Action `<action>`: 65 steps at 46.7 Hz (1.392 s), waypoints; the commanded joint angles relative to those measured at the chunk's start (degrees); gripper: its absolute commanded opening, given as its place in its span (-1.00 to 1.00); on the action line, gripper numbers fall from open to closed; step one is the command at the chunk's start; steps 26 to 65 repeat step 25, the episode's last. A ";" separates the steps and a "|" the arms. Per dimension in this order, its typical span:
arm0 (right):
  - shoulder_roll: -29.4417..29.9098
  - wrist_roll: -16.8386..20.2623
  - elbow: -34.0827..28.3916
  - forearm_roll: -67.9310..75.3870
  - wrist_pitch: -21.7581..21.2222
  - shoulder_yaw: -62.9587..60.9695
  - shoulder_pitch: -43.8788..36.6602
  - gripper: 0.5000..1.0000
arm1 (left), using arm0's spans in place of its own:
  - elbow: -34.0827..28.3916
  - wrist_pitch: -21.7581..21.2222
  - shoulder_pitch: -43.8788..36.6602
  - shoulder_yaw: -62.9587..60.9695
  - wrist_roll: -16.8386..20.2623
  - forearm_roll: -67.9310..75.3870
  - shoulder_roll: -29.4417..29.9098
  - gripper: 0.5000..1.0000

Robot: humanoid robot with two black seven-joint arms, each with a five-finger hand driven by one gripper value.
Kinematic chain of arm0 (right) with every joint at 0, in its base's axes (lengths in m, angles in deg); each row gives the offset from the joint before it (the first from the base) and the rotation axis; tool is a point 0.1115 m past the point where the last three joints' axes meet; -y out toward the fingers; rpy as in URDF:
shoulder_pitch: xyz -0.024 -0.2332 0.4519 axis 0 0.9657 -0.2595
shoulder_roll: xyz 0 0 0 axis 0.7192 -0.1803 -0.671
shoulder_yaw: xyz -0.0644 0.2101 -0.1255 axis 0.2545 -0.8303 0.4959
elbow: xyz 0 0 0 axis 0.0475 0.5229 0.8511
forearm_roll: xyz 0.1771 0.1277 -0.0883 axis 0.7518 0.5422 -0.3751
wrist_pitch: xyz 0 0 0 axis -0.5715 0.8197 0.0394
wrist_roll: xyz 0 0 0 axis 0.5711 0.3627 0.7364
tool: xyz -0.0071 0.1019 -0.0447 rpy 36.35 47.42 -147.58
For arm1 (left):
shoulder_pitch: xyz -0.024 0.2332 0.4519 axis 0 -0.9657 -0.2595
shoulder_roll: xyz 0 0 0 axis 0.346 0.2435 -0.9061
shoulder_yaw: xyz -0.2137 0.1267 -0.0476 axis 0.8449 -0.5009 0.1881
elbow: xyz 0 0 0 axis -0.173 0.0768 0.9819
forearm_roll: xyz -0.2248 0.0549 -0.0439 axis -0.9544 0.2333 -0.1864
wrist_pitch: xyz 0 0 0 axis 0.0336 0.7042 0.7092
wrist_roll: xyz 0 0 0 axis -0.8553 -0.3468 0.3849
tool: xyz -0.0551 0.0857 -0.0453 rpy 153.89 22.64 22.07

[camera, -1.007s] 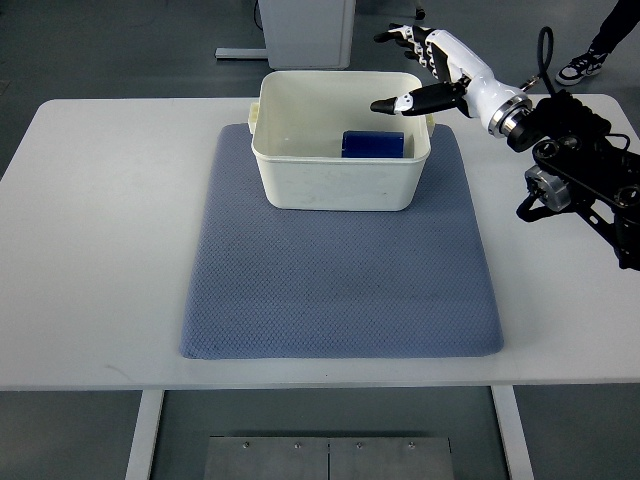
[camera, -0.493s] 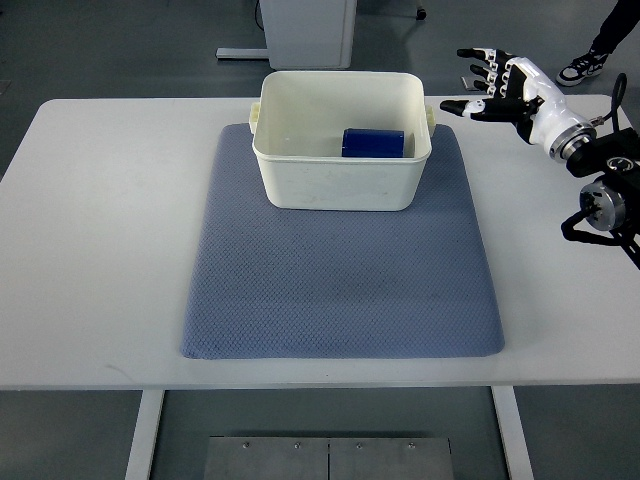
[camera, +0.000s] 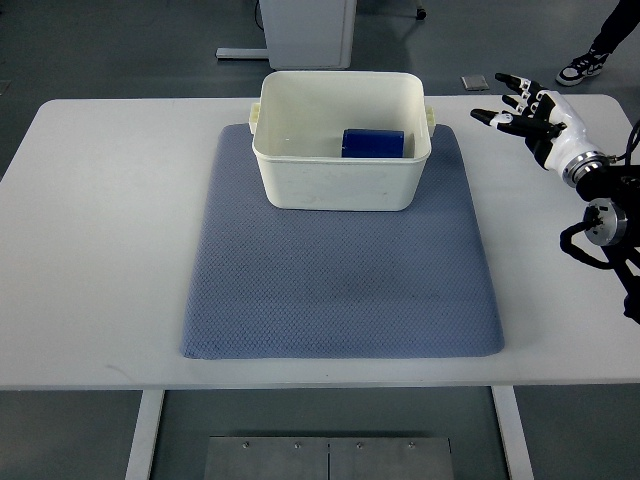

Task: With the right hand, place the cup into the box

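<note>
Dark blue cup [camera: 373,143] is lying inside the cream plastic rectangular box [camera: 338,184], against its far right wall, apparently on its side with its long axis running left to right; no writing is readable on it. Box is sitting on the blue-grey textured mat [camera: 340,280] covering the white table [camera: 100,250]. Right hand [camera: 535,112] is hovering over the table's far right corner, fingers [camera: 500,117] spread, holding nothing.
</note>
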 commanded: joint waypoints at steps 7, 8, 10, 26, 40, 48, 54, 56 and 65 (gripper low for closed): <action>1.72 0.04 0.57 0.13 0.53 -3.39 0.83 1.00 | 0.00 -0.04 0.00 0.05 0.00 0.01 0.00 1.00; 1.90 0.04 0.83 0.21 0.53 -4.09 0.92 1.00 | 0.00 -0.04 0.00 -0.04 0.00 0.01 0.00 1.00; 2.86 0.04 1.27 0.30 0.53 -5.50 0.92 1.00 | 0.00 -0.04 0.00 0.05 0.00 0.01 0.00 1.00; 6.38 -0.14 3.74 0.74 0.45 -10.34 2.67 1.00 | 0.00 -0.04 0.00 0.05 0.00 0.01 0.00 1.00; 6.38 -0.14 3.74 0.74 0.45 -10.34 2.67 1.00 | 0.00 -0.04 0.00 0.05 0.00 0.01 0.00 1.00; 6.38 -0.14 3.74 0.74 0.45 -10.34 2.67 1.00 | 0.00 -0.04 0.00 0.05 0.00 0.01 0.00 1.00; 6.38 -0.14 3.74 0.74 0.45 -10.34 2.67 1.00 | 0.00 -0.04 0.00 0.05 0.00 0.01 0.00 1.00; 6.38 -0.14 3.74 0.74 0.45 -10.34 2.67 1.00 | 0.00 -0.04 0.00 0.05 0.00 0.01 0.00 1.00; 6.38 -0.14 3.74 0.74 0.45 -10.34 2.67 1.00 | 0.00 -0.04 0.00 0.05 0.00 0.01 0.00 1.00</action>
